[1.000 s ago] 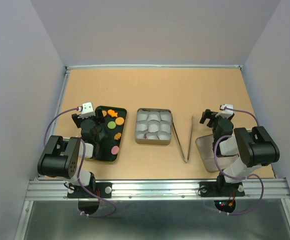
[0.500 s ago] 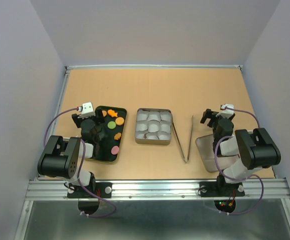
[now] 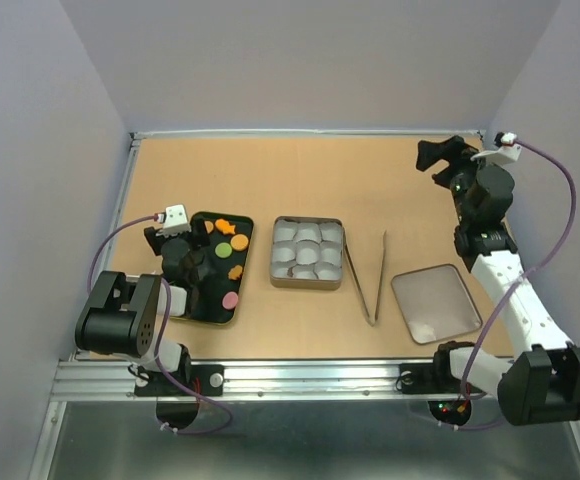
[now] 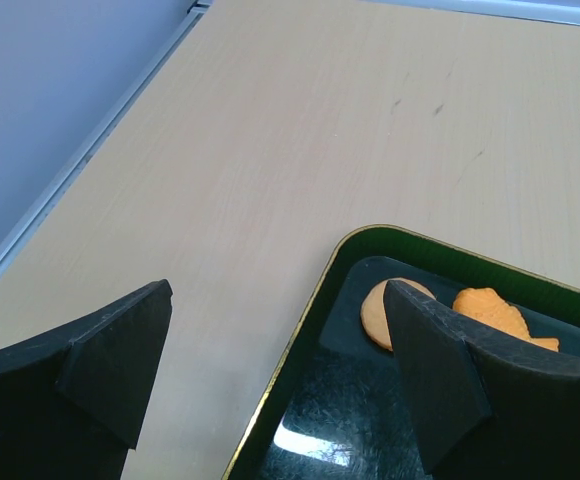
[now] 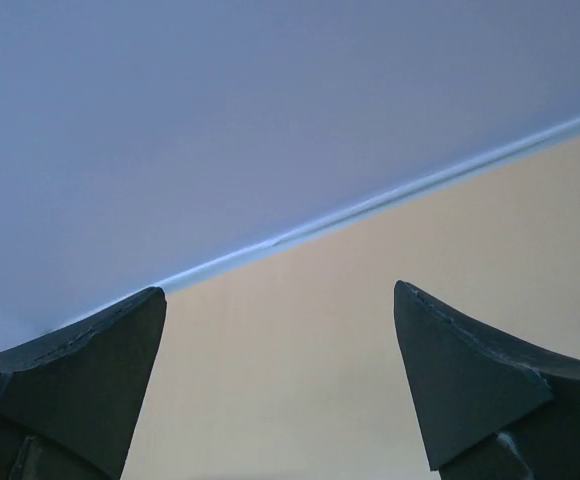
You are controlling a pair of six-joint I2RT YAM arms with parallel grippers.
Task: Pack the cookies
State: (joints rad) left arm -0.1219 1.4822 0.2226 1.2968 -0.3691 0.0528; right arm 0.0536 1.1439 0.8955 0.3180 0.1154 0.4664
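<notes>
Tongs (image 3: pixel 367 283) lie between the cup-filled tin (image 3: pixel 308 252) and a metal lid (image 3: pixel 436 303), desk (image 3: pixel 300 175) stretching open to the far rail (image 3: pixel 310 132); left fingers (image 4: pixel 100 370) and right fingers (image 5: pixel 80 350) spread, grasping nothing.

My table (image 3: pixel 310 180) is a light wood-look top with a pale rail (image 3: pixel 310 131) along the far edge. Four things sit straight on it, lined up toward my near side. A dark green tray (image 3: pixel 213 313) is over on my left. A silver tin (image 3: pixel 273 265) sits just right of it, not touching. Then come metal tongs (image 3: pixel 380 275), joined end toward me and tips spread away. A shallow silver lid (image 3: pixel 435 303) is furthest right, near the tongs.
</notes>
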